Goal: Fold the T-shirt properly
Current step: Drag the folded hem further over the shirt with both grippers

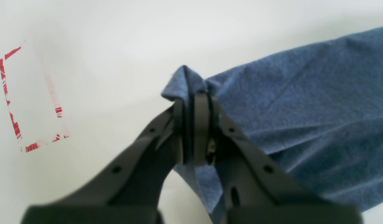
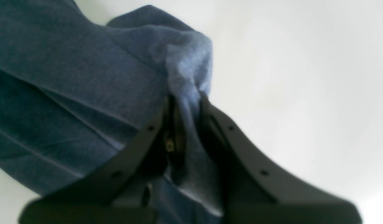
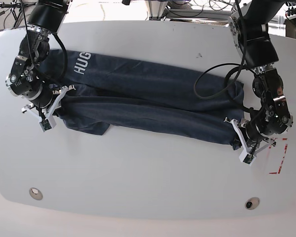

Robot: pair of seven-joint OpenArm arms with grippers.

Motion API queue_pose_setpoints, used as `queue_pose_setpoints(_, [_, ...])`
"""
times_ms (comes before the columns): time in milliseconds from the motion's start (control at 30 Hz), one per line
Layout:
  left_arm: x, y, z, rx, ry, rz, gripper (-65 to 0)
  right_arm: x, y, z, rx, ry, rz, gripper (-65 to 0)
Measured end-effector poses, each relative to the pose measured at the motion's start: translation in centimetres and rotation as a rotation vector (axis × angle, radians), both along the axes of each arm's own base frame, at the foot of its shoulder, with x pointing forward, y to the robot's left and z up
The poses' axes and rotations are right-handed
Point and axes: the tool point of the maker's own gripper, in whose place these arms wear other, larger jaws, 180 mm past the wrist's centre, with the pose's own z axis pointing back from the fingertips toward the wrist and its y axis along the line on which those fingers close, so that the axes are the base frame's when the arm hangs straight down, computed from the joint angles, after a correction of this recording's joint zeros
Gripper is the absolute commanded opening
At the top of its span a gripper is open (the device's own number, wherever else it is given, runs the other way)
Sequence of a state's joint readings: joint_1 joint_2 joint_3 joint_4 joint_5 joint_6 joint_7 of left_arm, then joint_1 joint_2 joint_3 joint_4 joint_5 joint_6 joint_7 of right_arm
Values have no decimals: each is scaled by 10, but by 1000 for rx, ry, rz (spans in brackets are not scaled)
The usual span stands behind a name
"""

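Smooth white table, heathered navy T-shirt in long creased band.

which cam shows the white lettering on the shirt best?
Base view: the white lettering reads clearly on the T-shirt near the right gripper. Both wrist views show only plain blue fabric pinched in shut jaws, no lettering.

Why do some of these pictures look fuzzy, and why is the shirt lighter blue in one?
Right wrist view: soft all over, the right gripper and T-shirt both blurry. Left wrist view: cloth weave sharp, the left gripper base blurred, colours washed lighter. Base view: sharp, evenly lit, the table bright.
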State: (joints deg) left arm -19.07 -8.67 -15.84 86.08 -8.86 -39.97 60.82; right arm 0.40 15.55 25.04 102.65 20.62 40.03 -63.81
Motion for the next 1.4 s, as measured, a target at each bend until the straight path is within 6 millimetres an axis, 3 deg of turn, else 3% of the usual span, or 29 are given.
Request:
queue_pose_setpoints(167, [8, 2, 5, -32, -55, -6, -603, -13, -2, -12, -9, 47, -3, -631])
queue_pose_setpoints(333, [7, 13, -18, -52, 13, 14, -533, -15, -2, -13, -10, 52, -3, -631])
queue_pose_setpoints(433, [4, 19, -26, -40, 57, 29, -569, -14, -1, -13, -7, 49, -3, -631])
queue_pose_setpoints(567, [11, 18, -17, -50, 26, 27, -633, -19, -1, -17, -8, 64, -2, -631])
queue_pose_setpoints(733, [12, 17, -13, -47, 20, 25, -639, -30, -2, -24, -18, 99, -1, -631])
queue_pose_setpoints(1133, [-14, 22, -15, 29, 40, 20, -631, -56, 0, -37, -31, 156, 6, -629])
queue_pose_setpoints(1300, [-15, 22, -17, 30, 50, 21, -536, -57, 10, -41, -4, 160, 0, -629])
queue_pose_setpoints(1400, [-11, 23, -15, 20, 46, 28, -401, -57, 13, -42, 7, 159, 1, -629])
